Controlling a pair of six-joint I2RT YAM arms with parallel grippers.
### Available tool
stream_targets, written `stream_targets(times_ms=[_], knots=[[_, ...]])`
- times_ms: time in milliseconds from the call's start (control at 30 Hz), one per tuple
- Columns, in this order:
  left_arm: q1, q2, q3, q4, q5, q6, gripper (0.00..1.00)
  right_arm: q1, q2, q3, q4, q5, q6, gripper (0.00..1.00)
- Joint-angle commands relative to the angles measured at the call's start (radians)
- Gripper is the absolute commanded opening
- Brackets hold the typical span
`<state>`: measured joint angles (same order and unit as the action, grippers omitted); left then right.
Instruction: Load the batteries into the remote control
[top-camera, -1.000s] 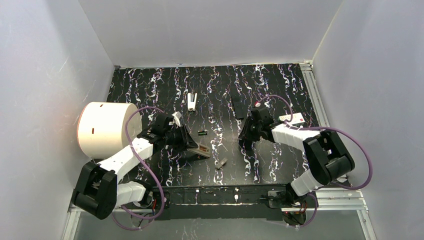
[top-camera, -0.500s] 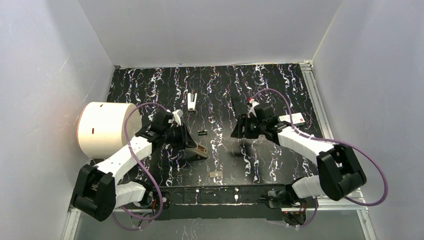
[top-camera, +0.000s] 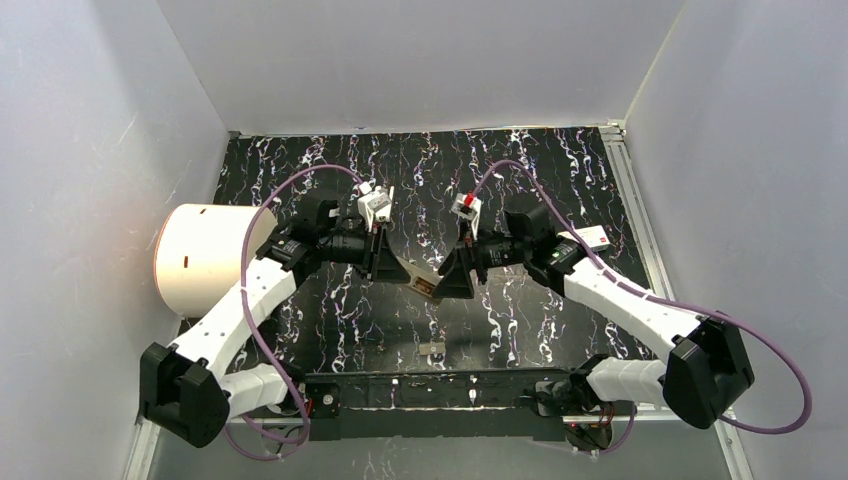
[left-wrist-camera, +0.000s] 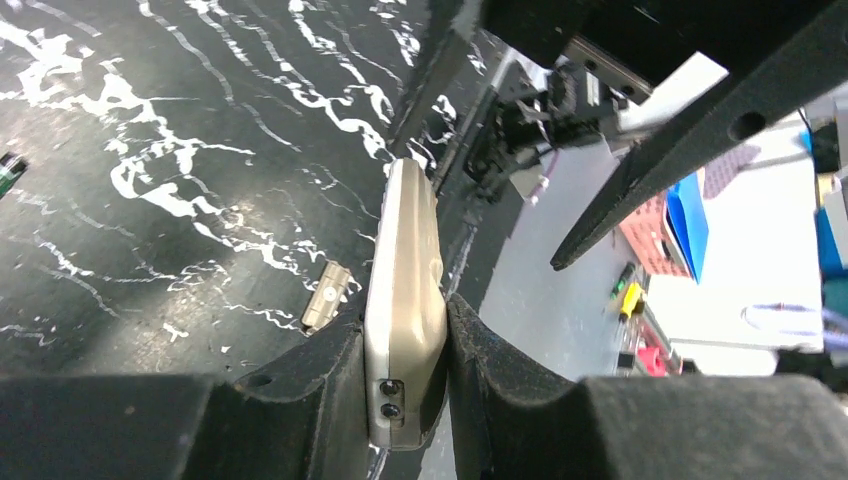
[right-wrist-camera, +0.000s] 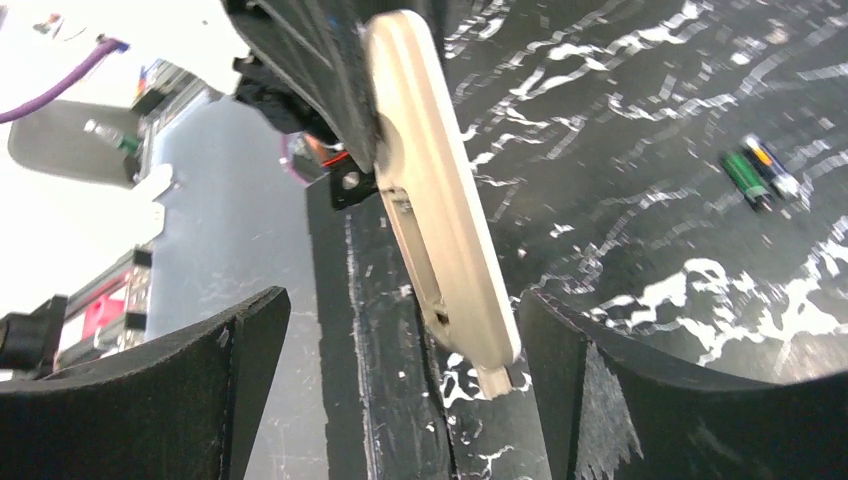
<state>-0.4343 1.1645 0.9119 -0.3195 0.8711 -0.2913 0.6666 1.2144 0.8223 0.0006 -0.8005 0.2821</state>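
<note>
Remote (left-wrist-camera: 405, 290): slim flat slab of smooth beige plastic w/ rounded edges, seen edge-on in the left wrist view; two small dark holes are noted near its gripped end. In the right wrist view a long shallow rectangular recess is seen cut into one face.

Left gripper (left-wrist-camera: 405, 330): clamped on the remote, matte black grainy fingers (left-wrist-camera: 330, 370) pressed against both flat faces. The remote is held clear of the mat (top-camera: 560, 170), tilted, free end aimed toward the right gripper (right-wrist-camera: 405, 298).

Right gripper: jaws spread wide; curved black fingers (right-wrist-camera: 580, 390) are placed either side of the remote's free end, w/ visible gaps on both sides, so nothing is gripped.

Batteries (right-wrist-camera: 755, 170): tiny thin cylinders lying close together on the mat, apart from the remote. One is green, one shows blue and yellow; a third can't be made out.

Mat: glossy black w/ white marbled streaks.

A small flat beige piece (top-camera: 432, 349), rectangular, is seen lying on the mat near the front edge, below the two grippers.

Arm pose (top view): both arms are stretched fwd and bent inward, wrists meeting approx mid-table, grippers facing each other. A purple cable (top-camera: 300, 185) is looped above each arm.

A large smooth white cylinder (top-camera: 205, 258) is seen at the mat's left edge, beside the left arm.
</note>
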Motion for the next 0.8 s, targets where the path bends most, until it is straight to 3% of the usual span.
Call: stream_targets(times_ms=[0,100,200,333,533,600,667,767], knots=[[-0.003,-0.058,0.058,-0.070,0.197,0.136,0.00,0.052,0.030,0.115,-0.102,-0.157,-0.130,0.93],[-0.003,-0.057,0.095,-0.125,0.236,0.187,0.00,0.097,0.063,0.173,-0.192,-0.203,-0.183,0.90],[-0.003,-0.060,0.114,-0.150,0.279,0.216,0.00,0.134,0.080,0.194,-0.214,-0.210,-0.192,0.79],[-0.003,-0.075,0.130,-0.155,0.309,0.223,0.00,0.160,0.092,0.216,-0.237,-0.226,-0.184,0.57],[-0.003,-0.145,0.128,-0.037,0.246,0.110,0.01,0.169,0.059,0.212,-0.132,-0.223,-0.101,0.09],[-0.003,-0.193,0.091,0.069,0.200,0.027,0.15,0.169,0.040,0.187,-0.030,-0.197,-0.034,0.04],[-0.003,-0.236,0.060,0.160,0.149,-0.063,0.56,0.169,0.018,0.148,0.131,-0.155,0.072,0.01],[-0.003,-0.287,0.037,0.294,0.005,-0.227,0.78,0.162,-0.008,0.123,0.284,-0.067,0.188,0.01]])
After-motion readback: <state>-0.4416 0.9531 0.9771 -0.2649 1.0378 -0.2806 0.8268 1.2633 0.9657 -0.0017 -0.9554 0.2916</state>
